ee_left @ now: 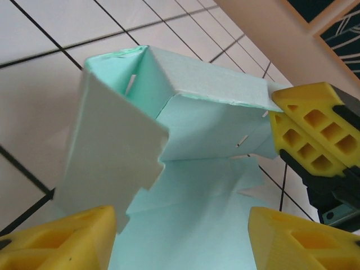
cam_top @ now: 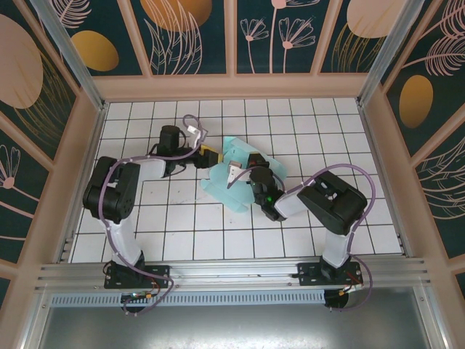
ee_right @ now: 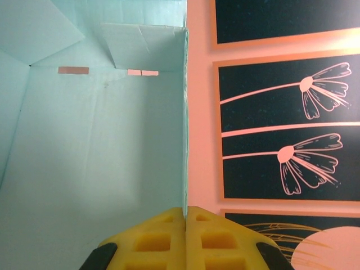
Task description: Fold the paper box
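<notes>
On the worktop [cam_top: 182,240], your R pincer [ee_right: 185,215] clamps the paper box [cam_top: 231,174] edge; L pincer [ee_left: 180,225] fingers apart.

Left arm reaches forward, elbow bent; left gripper [ee_left: 183,228] fingers spread wide. Right arm folds inward; right gripper [ee_right: 185,218] pinches the paper box [ee_right: 101,169] wall.

Top external view: high above and behind the arm bases, angled down over the whole white tiled table [cam_top: 182,233] and its painted walls [cam_top: 189,36]. Left wrist view: close and low, looking past the spread left gripper [ee_left: 183,216] into the paper box [ee_left: 197,129], with tiles beyond. Right wrist view: closest, sighting along a box panel pinched in the right gripper [ee_right: 185,216] toward a painted wall. All three views share the box.
</notes>
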{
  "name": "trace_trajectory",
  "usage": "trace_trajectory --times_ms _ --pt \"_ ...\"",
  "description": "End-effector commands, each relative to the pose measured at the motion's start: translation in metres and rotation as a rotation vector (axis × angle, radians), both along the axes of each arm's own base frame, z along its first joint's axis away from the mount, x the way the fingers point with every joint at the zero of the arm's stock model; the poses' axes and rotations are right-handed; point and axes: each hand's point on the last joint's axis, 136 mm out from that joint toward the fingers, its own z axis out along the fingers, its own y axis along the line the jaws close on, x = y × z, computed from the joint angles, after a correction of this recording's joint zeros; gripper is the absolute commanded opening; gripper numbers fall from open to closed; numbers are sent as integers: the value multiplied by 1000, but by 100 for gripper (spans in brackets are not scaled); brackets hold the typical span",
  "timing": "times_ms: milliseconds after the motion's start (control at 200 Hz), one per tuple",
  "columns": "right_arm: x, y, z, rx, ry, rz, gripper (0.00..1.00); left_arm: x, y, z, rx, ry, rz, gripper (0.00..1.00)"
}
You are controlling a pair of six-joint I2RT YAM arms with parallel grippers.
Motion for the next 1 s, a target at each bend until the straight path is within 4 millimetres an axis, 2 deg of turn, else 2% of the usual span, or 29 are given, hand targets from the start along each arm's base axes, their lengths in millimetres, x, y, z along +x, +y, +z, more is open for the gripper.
trace_trajectory --times_ms 0,135,260,440,551,741,886,996 --pt "-1 -5 10 50 -14 -17 0 21 22 25 -29 -96 108 64" --pt "0 -5 11 53 -14 -15 0 51 34 10 49 -35 192 63" --pt "0 -3 12 54 -16 -12 0 63 35 -13 119 4 180 59" --pt "0 -1 11 50 -12 -9 0 55 19 -31 156 3 -18 57" --pt "-1 0 10 51 -10 -8 0 51 6 -26 132 -76 -127 52" --pt "-1 1 12 51 -11 -9 0 49 -8 -17 99 -148 -240 54" --pt "1 2 13 50 -11 -10 0 53 -18 -20 95 -155 -281 54" --pt "1 2 16 54 -15 -11 0 49 -27 -28 93 -124 -330 52"
